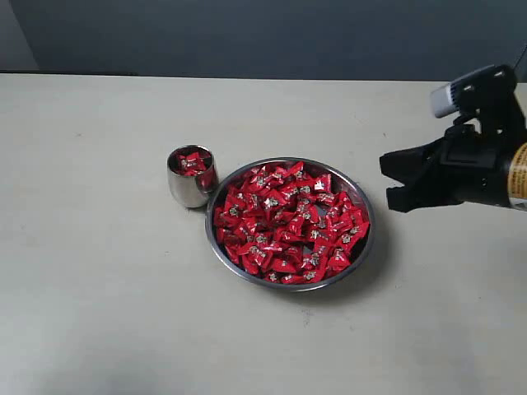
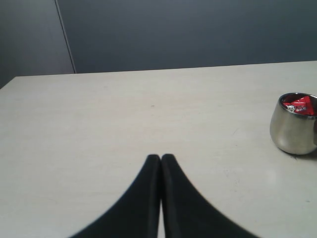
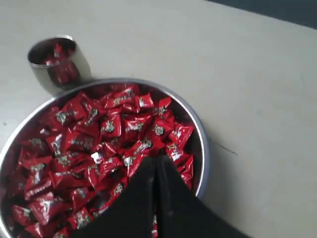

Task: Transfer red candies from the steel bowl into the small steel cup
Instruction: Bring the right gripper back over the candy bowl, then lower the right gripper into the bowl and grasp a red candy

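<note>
The steel bowl point(image 1: 368, 239) sits mid-table, heaped with red candies point(image 1: 284, 218). Touching its left rim stands the small steel cup point(image 1: 188, 188), with a few red candies inside. My right gripper point(image 1: 387, 183) hangs in the air just right of the bowl. In the right wrist view it point(image 3: 156, 159) is shut over the bowl's point(image 3: 203, 144) near edge, above the candies point(image 3: 99, 144), with no candy showing between its fingers; the cup point(image 3: 57, 62) stands beyond. My left gripper point(image 2: 161, 157) is shut and empty above bare table, with the cup point(image 2: 293, 124) off to one side.
The beige table point(image 1: 99, 313) stretches around the bowl and cup. A dark wall point(image 1: 263, 33) runs along the table's far edge. The left arm is outside the exterior view.
</note>
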